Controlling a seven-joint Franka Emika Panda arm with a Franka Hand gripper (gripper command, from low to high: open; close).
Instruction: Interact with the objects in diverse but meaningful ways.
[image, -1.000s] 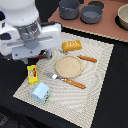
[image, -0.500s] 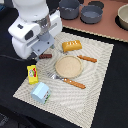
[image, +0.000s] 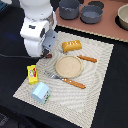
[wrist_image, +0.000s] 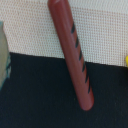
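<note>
Woven pale placemat (image: 95, 75) carried the toys. The orange bread loaf (image: 71, 46) lay near its far edge, the yellow packet (image: 32, 73) with a red mark, unreadable, at its near-left edge, the pale blue carton (image: 41, 92) near that corner. My gripper was partly open. A red sausage (wrist_image: 71, 52) crossed the mat's edge.

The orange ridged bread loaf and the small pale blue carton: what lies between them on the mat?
In the exterior view, the round tan plate and the wooden-handled fork lie between the orange ridged bread loaf and the small pale blue carton.
</note>
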